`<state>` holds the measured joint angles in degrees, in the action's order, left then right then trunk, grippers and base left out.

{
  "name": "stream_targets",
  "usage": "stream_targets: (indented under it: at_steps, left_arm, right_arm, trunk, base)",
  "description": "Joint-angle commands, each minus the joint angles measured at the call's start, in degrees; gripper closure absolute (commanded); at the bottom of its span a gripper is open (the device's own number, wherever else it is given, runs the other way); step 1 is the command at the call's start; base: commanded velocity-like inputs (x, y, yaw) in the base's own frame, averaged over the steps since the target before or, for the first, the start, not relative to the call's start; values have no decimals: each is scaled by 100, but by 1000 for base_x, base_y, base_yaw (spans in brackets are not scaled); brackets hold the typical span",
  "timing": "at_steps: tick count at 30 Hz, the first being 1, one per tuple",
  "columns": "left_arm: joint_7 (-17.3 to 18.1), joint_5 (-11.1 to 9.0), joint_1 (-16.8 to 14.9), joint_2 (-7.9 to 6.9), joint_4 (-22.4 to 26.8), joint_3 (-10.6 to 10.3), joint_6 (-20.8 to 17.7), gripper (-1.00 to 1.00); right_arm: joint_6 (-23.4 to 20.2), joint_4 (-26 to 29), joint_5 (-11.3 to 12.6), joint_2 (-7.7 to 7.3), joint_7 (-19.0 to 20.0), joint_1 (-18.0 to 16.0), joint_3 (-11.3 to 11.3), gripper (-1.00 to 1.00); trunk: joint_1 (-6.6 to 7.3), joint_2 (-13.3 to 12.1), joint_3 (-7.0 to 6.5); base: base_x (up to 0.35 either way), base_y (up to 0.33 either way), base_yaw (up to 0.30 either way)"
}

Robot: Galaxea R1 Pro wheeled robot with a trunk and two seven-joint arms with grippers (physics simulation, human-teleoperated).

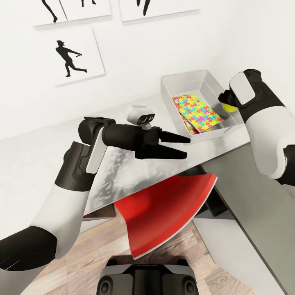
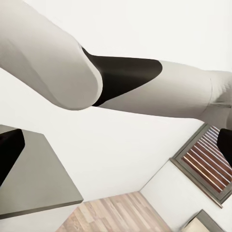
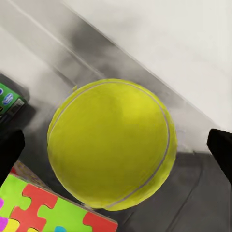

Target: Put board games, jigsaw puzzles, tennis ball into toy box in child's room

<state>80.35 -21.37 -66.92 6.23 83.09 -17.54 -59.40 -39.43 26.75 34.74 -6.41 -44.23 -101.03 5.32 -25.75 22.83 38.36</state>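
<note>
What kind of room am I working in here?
Probably a child's bedroom or playroom: baseball-player silhouettes on the white wall, and a grey toy box on the table holding jigsaw puzzles.

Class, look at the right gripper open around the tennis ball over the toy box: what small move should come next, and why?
Probably open the right gripper to drop the tennis ball. It hangs inside the toy box's walls, beside the jigsaw puzzle already in there.

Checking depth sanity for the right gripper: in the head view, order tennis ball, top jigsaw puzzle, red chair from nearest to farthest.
1. red chair: below the table edge, nearest.
2. tennis ball: at the right gripper, over the toy box rim.
3. jigsaw puzzle: inside the box, beside it.
</note>
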Motion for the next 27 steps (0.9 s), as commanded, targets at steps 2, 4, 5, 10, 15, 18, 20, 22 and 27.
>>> stream_targets:
  at_steps: [2, 4, 5, 10, 15, 18, 20, 22, 27]
  left_arm:
    - [7, -16, -5, 1, -3, -3, -60, -100]
    - [7, -16, -5, 1, -3, 0, -60, -100]
    - [7, -16, -5, 1, -3, 0, -60, -100]
    - [7, -16, -5, 1, -3, 3, -60, -100]
    - [7, -16, -5, 1, -3, 10, -60, -100]
    - [7, -16, -5, 1, -3, 13, -60, -100]
    - [7, -16, -5, -3, -3, 13, -60, -100]
    - [7, -21, -5, -10, -3, 19, -60, -100]
    - [7, -24, -5, -17, -3, 22, -60, -100]
  right_arm:
    - [-30, 5, 53, -9, -41, -4, 49, -100]
    - [-30, 5, 53, -9, -40, -4, 48, -100]
    - [-30, 5, 52, -9, -39, -4, 48, -100]
    - [-38, 5, 55, -9, -37, -4, 48, -100]
    - [-44, 5, 56, -9, -34, -4, 49, -100]
    - [-46, 5, 71, -9, -35, -6, 48, -100]
    - [-50, 5, 84, -9, -36, -11, 48, -100]
    - [-87, 7, 102, -14, -15, -32, 43, -100]
    - [-341, 54, 110, -14, 25, -55, 39, -100]
  trunk:
    - [-3, 9, 7]
    - [-3, 9, 7]
    - [-3, 9, 7]
    - [-3, 9, 7]
    - [-3, 9, 7]
    - [-3, 9, 7]
    - [-3, 9, 7]
    - [-3, 9, 7]
    - [-3, 9, 7]
  base:
    - [0, 0, 0]
    - [0, 0, 0]
    - [0, 0, 0]
    - [0, 0, 0]
    - [0, 0, 0]
    - [0, 0, 0]
    - [0, 0, 0]
    - [0, 0, 0]
    - [0, 0, 0]
